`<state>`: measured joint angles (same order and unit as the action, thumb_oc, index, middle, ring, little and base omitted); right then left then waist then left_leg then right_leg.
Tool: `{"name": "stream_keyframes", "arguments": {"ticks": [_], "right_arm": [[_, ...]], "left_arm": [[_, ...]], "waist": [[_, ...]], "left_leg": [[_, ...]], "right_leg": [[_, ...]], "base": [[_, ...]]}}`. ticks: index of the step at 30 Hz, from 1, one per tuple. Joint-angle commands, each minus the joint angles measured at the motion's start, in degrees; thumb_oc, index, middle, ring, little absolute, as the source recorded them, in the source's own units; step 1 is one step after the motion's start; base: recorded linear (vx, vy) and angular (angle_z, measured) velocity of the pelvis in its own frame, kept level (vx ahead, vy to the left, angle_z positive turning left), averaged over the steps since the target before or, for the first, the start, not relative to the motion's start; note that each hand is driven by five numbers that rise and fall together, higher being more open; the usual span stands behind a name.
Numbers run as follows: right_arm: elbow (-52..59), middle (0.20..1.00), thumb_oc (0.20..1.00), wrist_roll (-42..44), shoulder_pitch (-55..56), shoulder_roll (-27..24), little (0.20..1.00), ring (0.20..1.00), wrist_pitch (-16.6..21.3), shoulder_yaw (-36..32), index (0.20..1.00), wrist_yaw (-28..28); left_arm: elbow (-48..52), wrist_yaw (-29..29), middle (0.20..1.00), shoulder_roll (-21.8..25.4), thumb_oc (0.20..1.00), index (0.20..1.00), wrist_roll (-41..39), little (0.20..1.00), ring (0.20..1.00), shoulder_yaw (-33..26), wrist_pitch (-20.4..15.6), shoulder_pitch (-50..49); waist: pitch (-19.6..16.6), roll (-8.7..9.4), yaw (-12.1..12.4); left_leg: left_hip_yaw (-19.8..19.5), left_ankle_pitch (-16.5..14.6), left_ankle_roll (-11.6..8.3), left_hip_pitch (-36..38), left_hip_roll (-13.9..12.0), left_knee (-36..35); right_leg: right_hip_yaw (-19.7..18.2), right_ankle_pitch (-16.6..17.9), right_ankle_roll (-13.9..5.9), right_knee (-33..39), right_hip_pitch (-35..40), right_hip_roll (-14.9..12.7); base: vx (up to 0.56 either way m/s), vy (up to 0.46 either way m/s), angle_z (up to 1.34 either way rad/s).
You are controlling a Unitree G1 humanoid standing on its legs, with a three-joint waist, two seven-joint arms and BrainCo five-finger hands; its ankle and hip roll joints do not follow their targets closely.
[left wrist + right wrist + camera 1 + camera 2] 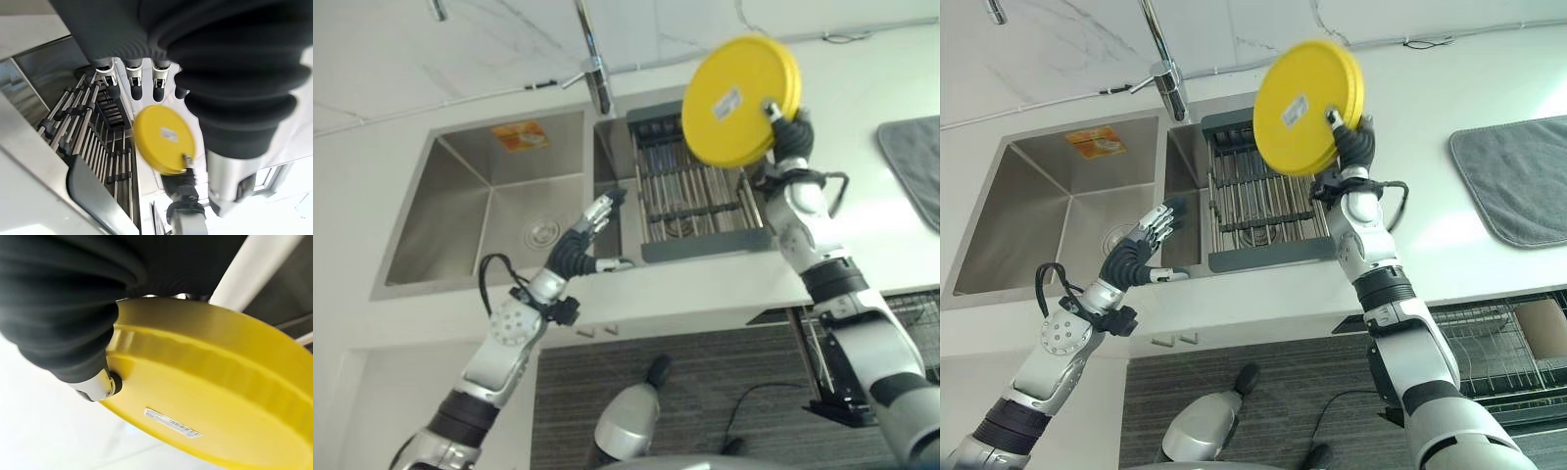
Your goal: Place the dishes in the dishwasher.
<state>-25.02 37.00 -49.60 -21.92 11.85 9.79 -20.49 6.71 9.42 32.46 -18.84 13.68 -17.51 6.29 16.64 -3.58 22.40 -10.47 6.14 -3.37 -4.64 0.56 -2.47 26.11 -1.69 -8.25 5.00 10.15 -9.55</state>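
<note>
Nearest, below both arms, lies a dark ribbed floor mat (705, 382), with a wire dishwasher rack (1498, 352) pulled out under the counter edge, below the right arm. Above that runs a pale countertop (1263, 294). The left hand (590, 227) hovers over the counter's front edge beside the steel sink basin (499, 206), its fingers straight and spread, holding nothing. Just past its fingertips, a grey drying rack (695, 191) with metal bars sits in the second basin. The right hand (1353, 139) is raised above that rack, fingers and thumb pinching the rim of a round yellow plate (1304, 106), held on edge, underside facing the camera. A small white barcode sticker (172, 422) sits on the underside; its print is too small to read. Beyond the left hand, an orange label (519, 135) is stuck on the basin's far wall, unreadable. A grey mat (1518, 176) lies to the right of the right hand. Farthest, a chrome faucet (595, 69) rises before a marbled white wall (460, 49).
</note>
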Motion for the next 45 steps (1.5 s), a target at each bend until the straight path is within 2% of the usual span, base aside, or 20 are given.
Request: {"name": "stream_keyframes", "arguments": {"ticks": [1, 6, 7, 11, 12, 17, 18, 22, 25, 27, 29, 31, 38, 42, 45], "right_arm": [[9.98, 0.200, 0.200, -0.51, 0.72, 0.32, 0.200, 0.200, 11.36, -0.60, 0.200, -2.25], [18.76, 0.200, 0.200, -2.62, 5.36, 2.34, 0.200, 0.200, 12.29, -0.81, 0.200, -4.03], [21.73, 0.200, 0.200, -1.36, 7.49, 2.88, 0.200, 0.200, 13.33, -0.91, 0.200, -4.05], [25.30, 0.200, 0.200, 1.63, 10.69, 3.37, 0.200, 0.200, 15.36, -1.68, 0.200, -3.27], [30.37, 0.200, 0.200, 6.56, 16.53, 3.70, 0.200, 0.200, 17.46, -4.47, 0.200, -0.16], [34.52, 0.200, 0.200, 10.95, 22.37, 2.70, 0.200, 0.200, 18.27, -7.53, 0.200, 2.59], [36.40, 0.200, 0.200, 11.07, 25.92, 2.33, 0.200, 0.200, 18.68, -9.34, 0.200, 2.64], [37.31, 0.200, 0.200, 10.81, 31.26, 1.44, 0.200, 0.200, 17.19, -12.00, 0.200, 3.75], [36.96, 0.200, 0.200, 10.25, 33.87, 1.44, 0.200, 0.200, 16.45, -13.36, 0.200, 4.40], [35.95, 0.200, 0.200, 9.11, 35.75, 1.27, 0.200, 0.200, 14.41, -14.73, 0.200, 6.03], [35.42, 0.200, 0.200, 8.35, 36.74, 1.03, 0.200, 0.200, 13.59, -15.14, 0.200, 6.94], [34.16, 0.200, 0.200, 6.42, 38.07, 0.64, 0.200, 0.200, 10.78, -15.33, 0.200, 8.22], [28.01, 0.200, 0.200, 7.33, 39.71, 3.02, 0.200, 0.200, 8.00, -12.91, 0.200, 8.72], [22.54, 0.200, 0.200, 8.43, 38.76, 5.32, 0.200, 0.200, 8.14, -10.67, 0.200, 7.56], [16.48, 0.200, 0.200, 10.60, 36.53, 6.38, 0.200, 0.200, 10.07, -9.89, 0.200, 5.78]], "left_arm": [[3.49, 1.01, 1.000, 0.36, 1.000, 1.000, 0.35, 1.000, 1.000, 1.36, -3.05, -1.79], [3.58, 0.78, 1.000, -0.38, 1.000, 1.000, 1.47, 1.000, 1.000, 0.91, -2.82, -3.73], [3.45, 0.18, 1.000, -0.86, 1.000, 1.000, 1.87, 1.000, 1.000, 0.95, -2.35, -4.07], [3.11, -0.79, 1.000, -1.74, 1.000, 1.000, 1.86, 1.000, 1.000, 1.19, -2.30, -4.57], [2.41, -1.90, 1.000, -2.71, 1.000, 1.000, 3.34, 1.000, 1.000, 2.24, -2.80, -4.49], [2.08, -2.68, 1.000, -3.40, 1.000, 1.000, 4.36, 1.000, 1.000, 3.08, -2.71, -2.81], [2.40, -2.11, 1.000, -3.96, 1.000, 1.000, 5.29, 1.000, 1.000, 3.19, -2.33, -2.15], [2.42, -2.66, 1.000, -4.08, 1.000, 1.000, 5.57, 1.000, 1.000, 2.81, -1.93, -1.48], [2.53, -2.40, 1.000, -4.19, 1.000, 1.000, 5.58, 1.000, 1.000, 2.24, -1.68, -1.53], [2.61, -2.12, 1.000, -4.23, 1.000, 1.000, 5.93, 1.000, 1.000, 1.85, -1.51, -1.73], [2.80, -1.81, 1.000, -4.30, 1.000, 1.000, 6.50, 1.000, 1.000, 1.62, -1.57, -2.05], [3.35, -0.88, 1.000, -4.06, 1.000, 1.000, 7.18, 1.000, 1.000, 0.90, -1.24, -2.03], [3.89, 1.09, 1.000, -3.33, 1.000, 1.000, 6.82, 1.000, 1.000, -0.77, 0.47, -3.08], [3.56, 1.55, 1.000, -3.05, 1.000, 1.000, 6.53, 1.000, 1.000, -0.12, 0.48, -3.40], [2.88, 1.73, 1.000, -2.84, 1.000, 1.000, 6.39, 1.000, 1.000, 1.33, -0.27, -2.46]], "waist": [[-6.11, 0.91, -0.40], [-7.43, 1.56, -2.19], [-7.96, 2.05, -3.48], [-8.21, 2.67, -5.73], [-8.83, 3.63, -9.73], [-9.45, 4.41, -13.89], [-9.61, 4.62, -16.24], [-9.94, 4.43, -19.64], [-10.10, 4.26, -20.92], [-10.17, 4.20, -21.95], [-10.12, 4.22, -22.49], [-9.83, 4.27, -23.05], [-9.79, 3.57, -22.68], [-9.20, 2.80, -21.71], [-8.98, 2.33, -20.58]], "left_leg": [[-1.57, -5.20, -0.31, 3.59, -1.12, -1.52], [0.99, -6.30, -0.29, 5.66, -2.13, -1.63], [2.84, -7.04, -0.44, 6.80, -2.89, -1.53], [5.40, -8.23, -0.59, 8.03, -3.78, -0.87], [8.96, -9.37, -0.81, 10.01, -4.86, -1.14], [12.33, -9.68, -1.05, 11.28, -5.74, -1.04], [13.90, -10.11, -1.18, 12.09, -6.32, -0.47], [16.72, -10.32, -1.54, 12.95, -7.32, 0.35], [17.69, -10.31, -1.73, 13.19, -7.84, 0.51], [18.37, -10.23, -1.89, 13.45, -8.09, 0.47], [18.74, -10.19, -2.00, 13.48, -8.18, 0.53], [18.93, -10.16, -2.15, 13.13, -8.32, 1.07], [18.26, -10.01, -2.00, 13.68, -7.89, -0.05], [17.97, -9.62, -1.90, 13.64, -7.65, -0.80], [18.16, -9.65, -1.85, 13.94, -7.49, -2.06]], "right_leg": [[-3.88, -1.19, -1.31, -6.30, -3.36, -3.19], [-5.33, -1.15, -0.88, -5.01, -2.16, -2.37], [-6.55, -1.03, -0.43, -3.84, -1.69, -1.59], [-8.48, -0.64, 0.01, -2.35, -1.39, -0.67], [-11.66, -0.26, 0.02, -0.46, -0.85, 0.72], [-15.07, 0.33, 0.00, -0.02, -1.45, 1.61], [-17.08, 0.36, 0.01, 0.00, -1.57, 2.06], [-19.29, 0.66, -0.13, 0.00, -2.03, 2.34], [-20.23, 0.77, -0.15, 0.00, -2.33, 2.46], [-20.73, 0.96, -0.17, 0.00, -2.57, 2.56], [-20.99, 1.09, -0.16, 0.00, -2.75, 2.61], [-21.11, 1.26, -0.07, 0.00, -3.00, 2.60], [-20.18, 1.12, -0.32, 0.00, -3.05, 2.40], [-19.02, 1.21, -0.42, 0.00, -3.22, 2.02], [-17.67, 0.73, -0.76, 0.00, -3.02, 1.66]], "base": [[-0.01, -0.068, -0.04], [-0.05, -0.055, -0.14], [-0.08, -0.085, -0.50], [-0.11, -0.118, -0.53], [-0.17, -0.257, -0.64], [-0.12, -0.174, -0.80], [-0.10, -0.195, -0.49], [-0.06, -0.128, -0.49], [-0.02, -0.080, -0.39], [0.00, -0.101, -0.15], [-0.01, -0.097, -0.16], [-0.03, -0.123, -0.22], [0.05, -0.055, 0.01], [0.05, 0.007, 0.11], [0.04, 0.018, 0.12]]}}
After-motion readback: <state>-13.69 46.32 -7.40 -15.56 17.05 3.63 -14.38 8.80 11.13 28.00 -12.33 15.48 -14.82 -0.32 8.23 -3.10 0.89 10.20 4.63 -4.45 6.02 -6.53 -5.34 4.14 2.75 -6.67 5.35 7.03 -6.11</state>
